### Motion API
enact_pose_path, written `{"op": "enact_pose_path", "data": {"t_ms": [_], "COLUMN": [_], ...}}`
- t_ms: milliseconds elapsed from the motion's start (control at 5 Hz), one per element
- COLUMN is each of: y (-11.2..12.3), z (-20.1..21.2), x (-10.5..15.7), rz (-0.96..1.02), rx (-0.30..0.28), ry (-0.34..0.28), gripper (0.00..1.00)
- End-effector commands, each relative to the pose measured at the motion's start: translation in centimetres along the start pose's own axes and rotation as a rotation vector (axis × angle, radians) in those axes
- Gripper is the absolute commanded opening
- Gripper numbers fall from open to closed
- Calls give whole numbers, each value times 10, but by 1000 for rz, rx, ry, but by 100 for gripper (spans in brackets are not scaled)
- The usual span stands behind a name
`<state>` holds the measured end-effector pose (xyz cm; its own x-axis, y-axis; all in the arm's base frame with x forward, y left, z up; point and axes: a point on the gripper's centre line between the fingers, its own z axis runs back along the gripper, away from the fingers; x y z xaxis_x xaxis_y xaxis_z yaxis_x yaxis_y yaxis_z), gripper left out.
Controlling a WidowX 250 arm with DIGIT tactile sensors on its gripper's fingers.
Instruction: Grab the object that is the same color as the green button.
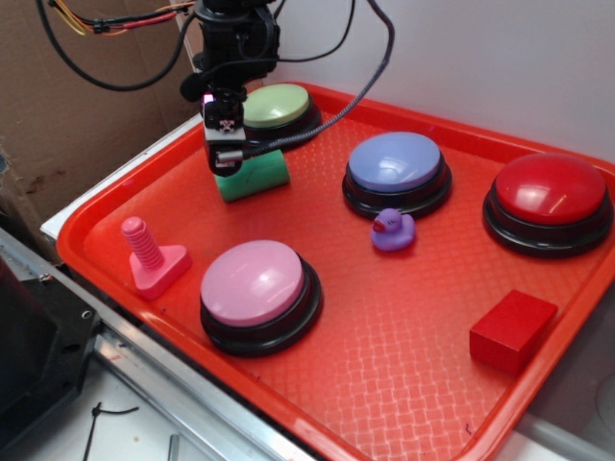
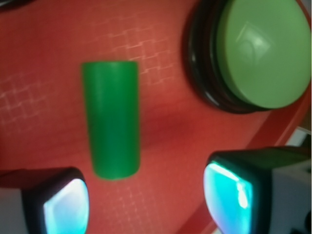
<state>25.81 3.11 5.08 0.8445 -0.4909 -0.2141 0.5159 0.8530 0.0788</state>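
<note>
A: Where does the green cylinder (image 2: 111, 119) lie?

B: On its side on the red tray (image 1: 404, 336), near the far left corner; the green button (image 1: 277, 106) sits just behind it, pale dome on a black base; the two are close but apart in the wrist view.

A: And the gripper (image 1: 227, 152)?

B: Directly above the cylinder's left end in the exterior view; the fingers (image 2: 63, 204) stand apart, wider than the cylinder is thick; in the wrist view one pad shows at the lower left, the other at the lower right, with the cylinder's near end reaching between them; neither pad presses on it there; it holds nothing.

A: What else is on the tray?

B: A pink bolt-shaped piece (image 1: 152, 254) at the left edge; a pink button (image 1: 258, 293) in front; a blue-purple button (image 1: 397, 171) to the right of the cylinder, with a small purple duck (image 1: 392, 230) just before it; a red button (image 1: 548, 200) at the far right; a red block (image 1: 512, 329) near the front right.
</note>
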Motion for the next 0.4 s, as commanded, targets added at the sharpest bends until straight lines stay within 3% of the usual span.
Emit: {"op": "enact_pose_path", "data": {"t_ms": [0, 200], "y": [-17, -25], "z": [-18, -26], "x": [10, 12], "rz": [-39, -49], "rx": [-3, 10], "ry": [11, 32], "gripper": [100, 100]}}
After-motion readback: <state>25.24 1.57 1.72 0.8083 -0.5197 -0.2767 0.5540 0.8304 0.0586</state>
